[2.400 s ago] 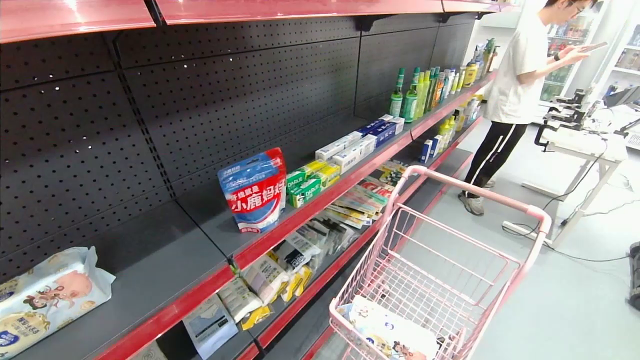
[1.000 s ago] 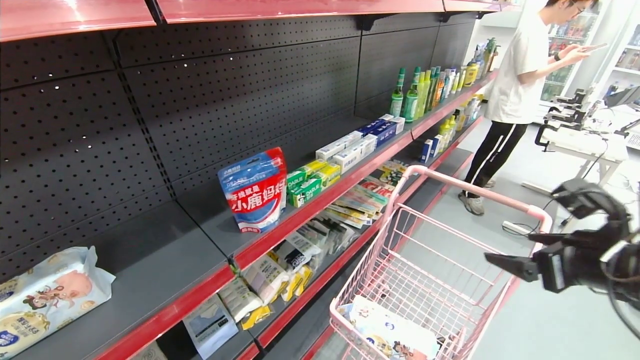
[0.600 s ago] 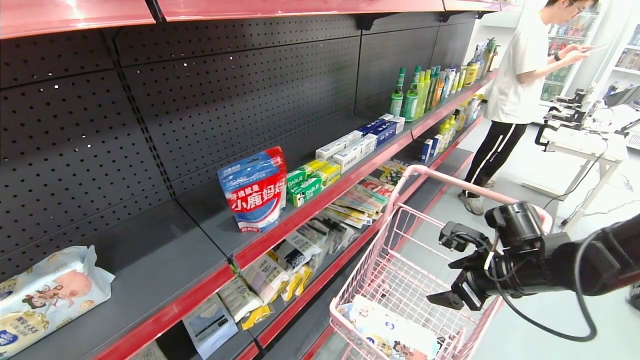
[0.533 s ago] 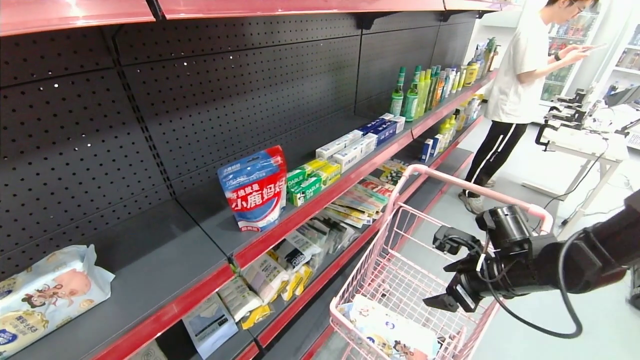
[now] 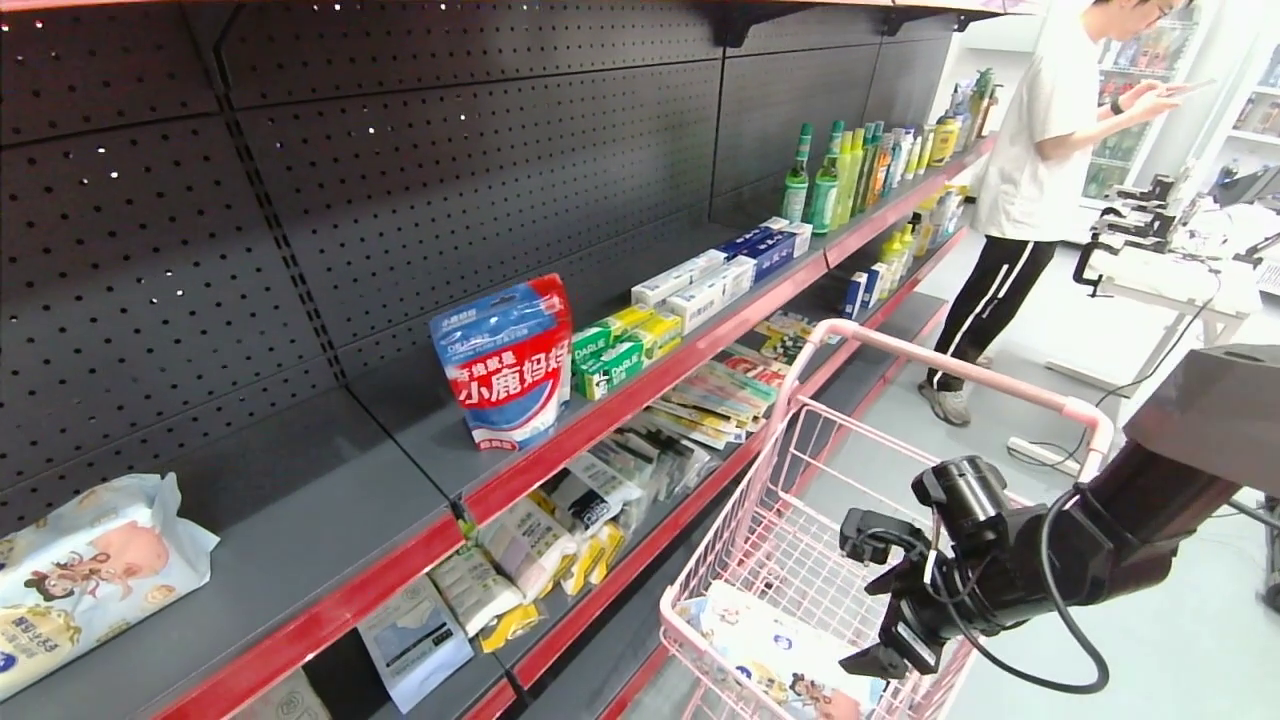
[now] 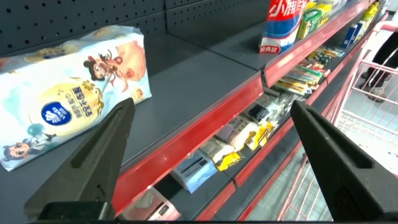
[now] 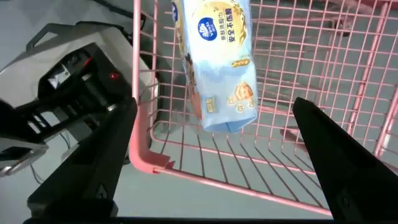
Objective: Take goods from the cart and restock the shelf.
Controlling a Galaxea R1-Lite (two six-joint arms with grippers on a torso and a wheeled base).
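The move turns on how the wipes pack [image 7: 217, 62] lies against your right gripper [image 5: 852, 592]. The pack rests flat on the floor of the pink cart [image 5: 940, 362], at the near end, close to the wall that faces the shelf [image 5: 330, 500]. The right gripper hangs over that end of the basket with its jaws spread wide and nothing between them. The pack lies below it and a little toward the shelf side.

In the right wrist view, the pack's long axis runs roughly across the line joining the two jaws, so they straddle its narrow width. That is the span you want to close on. As I judge it, you need a descent with little or no wrist turn.

The right arm is plainly the nearer one. The left gripper [image 6: 211, 104], also wide and empty, sits over by the shelf, near a second wipes pack [image 6: 74, 93] lying on the shelf board — well apart from the cart.
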